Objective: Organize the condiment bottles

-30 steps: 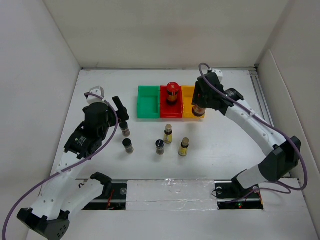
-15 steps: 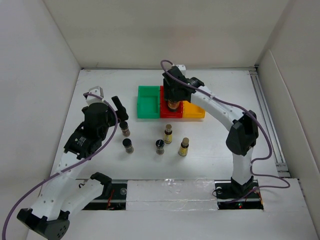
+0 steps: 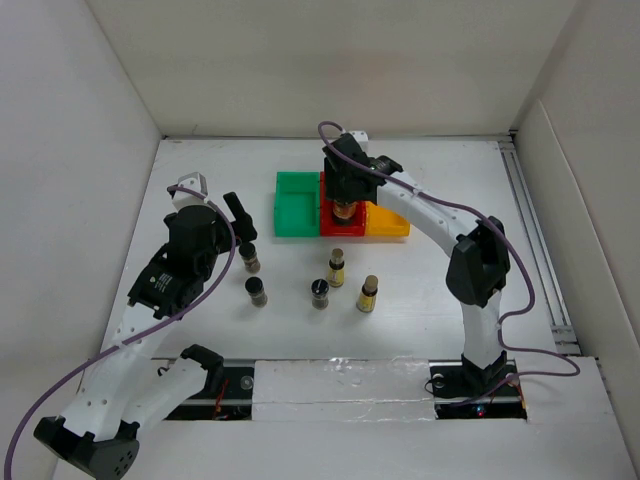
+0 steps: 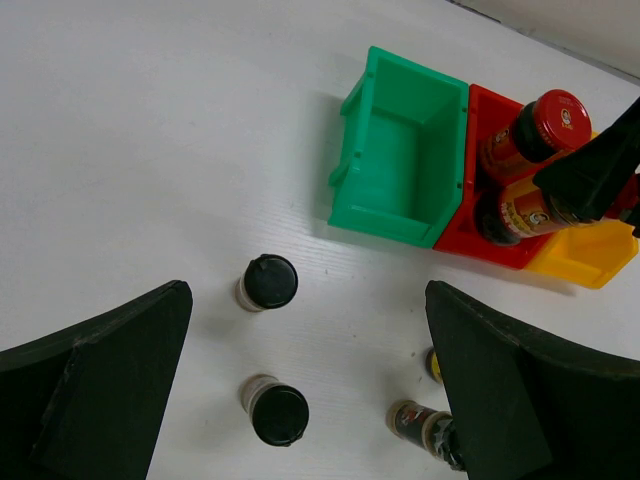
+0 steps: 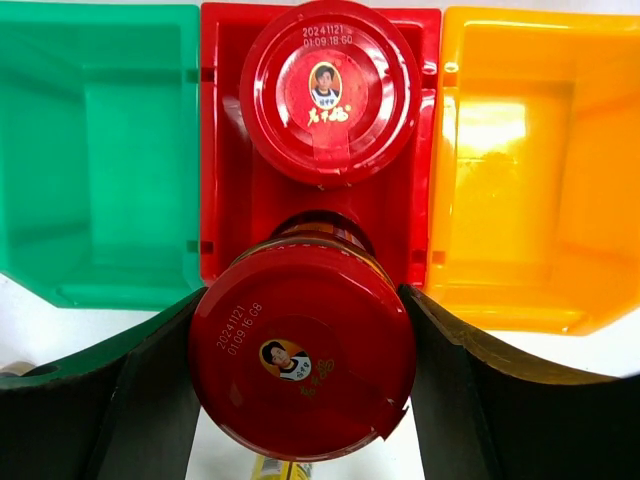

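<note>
My right gripper (image 3: 343, 198) (image 5: 305, 395) is shut on a dark jar with a red cap (image 5: 302, 365) (image 3: 344, 211), held over the near half of the red bin (image 3: 327, 228) (image 5: 224, 150). A second red-capped jar (image 5: 330, 90) (image 4: 547, 113) stands in the far half of that bin. On the table stand three short black-capped bottles (image 3: 250, 259) (image 3: 256, 291) (image 3: 320, 293) and two slim yellow-labelled bottles (image 3: 336, 267) (image 3: 368, 294). My left gripper (image 3: 238, 222) (image 4: 310, 400) is open and empty above the black-capped bottles (image 4: 270, 282) (image 4: 278, 413).
A green bin (image 3: 296, 206) (image 5: 100, 150) sits left of the red bin and a yellow bin (image 3: 390, 222) (image 5: 530, 170) sits right of it; no bottle shows in either. White walls close in the table at the left, back and right.
My right arm carried the red-capped jar left from the yellow bin to the red bin, in front of the other jar. The left arm has not moved.
</note>
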Robot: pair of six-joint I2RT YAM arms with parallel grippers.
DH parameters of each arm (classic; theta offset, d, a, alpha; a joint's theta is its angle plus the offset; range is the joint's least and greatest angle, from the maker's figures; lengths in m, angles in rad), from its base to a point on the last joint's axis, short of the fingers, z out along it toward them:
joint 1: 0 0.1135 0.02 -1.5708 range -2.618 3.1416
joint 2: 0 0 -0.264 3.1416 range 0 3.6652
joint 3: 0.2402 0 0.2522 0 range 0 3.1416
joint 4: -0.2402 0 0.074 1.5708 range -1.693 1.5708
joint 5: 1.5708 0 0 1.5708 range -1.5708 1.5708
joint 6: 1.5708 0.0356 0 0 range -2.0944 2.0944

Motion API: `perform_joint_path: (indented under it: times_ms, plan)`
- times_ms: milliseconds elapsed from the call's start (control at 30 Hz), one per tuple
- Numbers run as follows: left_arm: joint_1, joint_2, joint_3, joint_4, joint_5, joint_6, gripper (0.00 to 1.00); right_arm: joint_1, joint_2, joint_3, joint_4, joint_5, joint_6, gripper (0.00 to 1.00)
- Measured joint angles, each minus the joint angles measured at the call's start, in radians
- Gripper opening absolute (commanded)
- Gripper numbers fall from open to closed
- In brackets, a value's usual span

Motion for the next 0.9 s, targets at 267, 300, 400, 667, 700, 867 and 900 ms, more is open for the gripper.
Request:
perform_joint_path:
  times_ms: [267, 300, 400, 667, 700, 867, 900]
  plan:
    - [0.000, 0.000, 0.000, 0.000, 0.004, 0.000, 0.99, -0.019, 0.002, -0.006, 0.037, -0.015, -0.001, 0.00]
    - [0.000, 0.000, 0.000, 0.000, 0.004, 0.000, 0.99, -0.023, 0.005, -0.006, 0.041, -0.016, -0.001, 0.00]
    - [0.000, 0.000, 0.000, 0.000, 0.004, 0.000, 0.99, -0.032, 0.021, -0.006, 0.051, -0.016, -0.002, 0.00]
    - [0.000, 0.005, 0.000, 0.000, 0.008, 0.001, 0.99, -0.038, 0.079, -0.037, 0.072, -0.021, 0.000, 0.21]
    - [0.000, 0.006, 0.000, 0.000, 0.008, 0.001, 0.99, -0.038, 0.079, -0.040, 0.087, -0.021, 0.000, 0.31]
    - [0.000, 0.007, 0.000, 0.000, 0.013, 0.001, 0.99, -0.038, 0.078, -0.045, 0.100, -0.023, 0.001, 0.65]
    - [0.000, 0.009, 0.000, 0.000, 0.014, 0.001, 0.99, -0.037, 0.078, -0.045, 0.101, -0.022, 0.001, 0.68]
